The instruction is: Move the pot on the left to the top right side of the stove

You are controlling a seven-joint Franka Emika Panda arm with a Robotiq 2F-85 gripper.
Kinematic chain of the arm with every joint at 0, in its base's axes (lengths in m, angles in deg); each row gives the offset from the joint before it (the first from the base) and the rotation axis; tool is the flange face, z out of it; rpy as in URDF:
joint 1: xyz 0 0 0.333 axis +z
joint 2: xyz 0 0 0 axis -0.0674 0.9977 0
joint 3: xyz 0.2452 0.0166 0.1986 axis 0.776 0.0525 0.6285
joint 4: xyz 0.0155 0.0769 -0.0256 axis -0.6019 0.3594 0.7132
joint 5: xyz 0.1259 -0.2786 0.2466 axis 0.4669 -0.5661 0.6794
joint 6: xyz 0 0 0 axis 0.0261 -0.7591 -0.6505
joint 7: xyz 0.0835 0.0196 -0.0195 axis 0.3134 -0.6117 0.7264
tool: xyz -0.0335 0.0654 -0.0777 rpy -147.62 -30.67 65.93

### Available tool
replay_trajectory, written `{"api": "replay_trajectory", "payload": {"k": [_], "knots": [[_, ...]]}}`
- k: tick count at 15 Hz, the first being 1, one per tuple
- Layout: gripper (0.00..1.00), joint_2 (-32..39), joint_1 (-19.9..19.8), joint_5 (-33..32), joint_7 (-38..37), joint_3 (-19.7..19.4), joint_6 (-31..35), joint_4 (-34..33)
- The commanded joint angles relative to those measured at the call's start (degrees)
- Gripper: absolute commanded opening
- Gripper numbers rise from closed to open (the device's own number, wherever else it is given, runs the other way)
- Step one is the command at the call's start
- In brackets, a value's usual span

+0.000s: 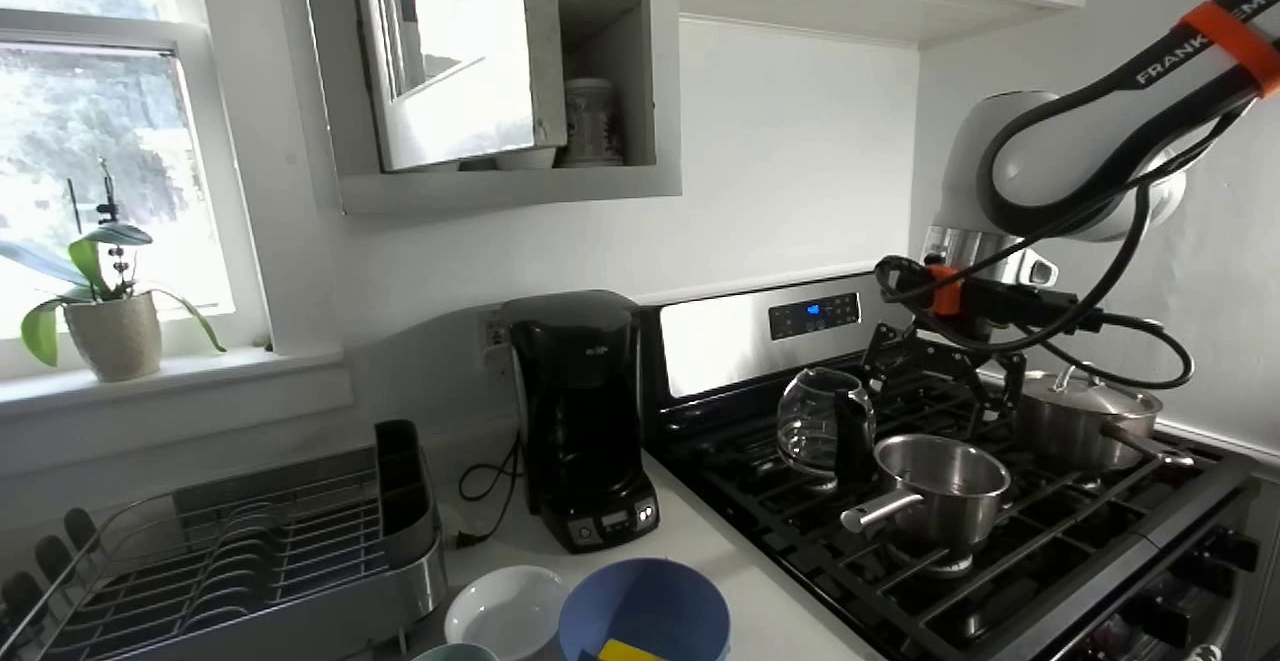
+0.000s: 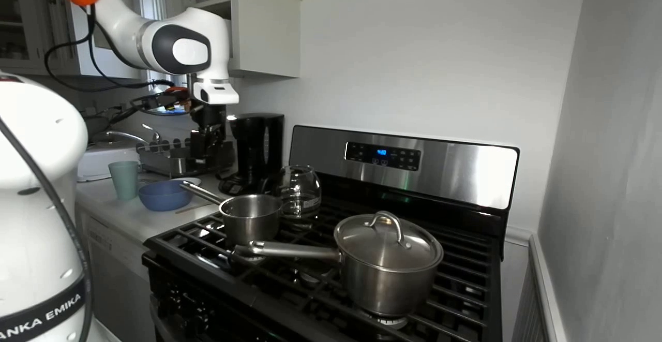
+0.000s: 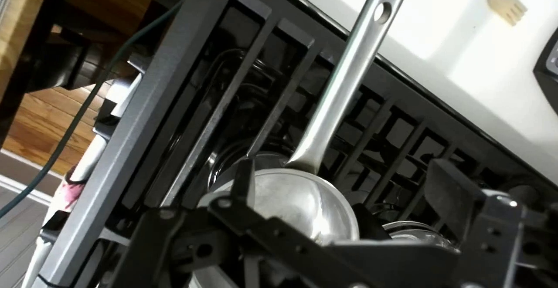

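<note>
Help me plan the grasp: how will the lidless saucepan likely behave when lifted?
The saucepan should be rigid, being metal. Lifted by its long one-sided handle, it would probably tilt bowl-down. Smooth and shiny, it may slip.

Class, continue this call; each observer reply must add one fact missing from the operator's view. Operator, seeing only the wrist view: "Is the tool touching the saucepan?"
Observer: No; in an exterior view the tool hangs higher than the saucepan, with a gap between.
Operator: What stands right of the saucepan on the stove?
Observer: In both exterior views, a steel pot with its lid on.
Operator: And the back panel?
Observer: Its display is lit blue.
</note>
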Motion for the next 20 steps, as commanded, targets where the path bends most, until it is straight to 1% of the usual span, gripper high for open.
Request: {"api": "replay_trajectory", "payload": {"k": [1, 6, 10, 11, 12, 13, 14, 15, 16, 20], "knots": [[1.00, 6.62, 2.22, 1.96, -3.99, -0.94, 5.55, -0.01], [1.00, 14.08, 3.88, 2.06, -5.16, -2.27, 13.19, -0.02], [1.00, 18.31, 5.13, 3.87, -4.73, -3.92, 15.39, -0.04], [0.95, 19.00, 5.41, 4.53, -4.54, -4.30, 15.67, -0.06], [0.79, 19.63, 5.62, 5.08, -4.47, -4.62, 15.71, -0.07], [0.70, 20.24, 5.82, 5.62, -4.23, -4.94, 15.93, -0.10], [0.69, 20.75, 6.04, 6.37, -3.82, -5.25, 16.20, -0.10], [0.63, 21.28, 6.05, 6.72, -3.78, -5.46, 16.45, -0.11], [0.54, 21.75, 6.07, 6.93, -3.75, -5.69, 16.80, -0.13], [0.26, 22.80, 6.34, 8.54, -2.65, -6.44, 18.31, -0.22]]}}
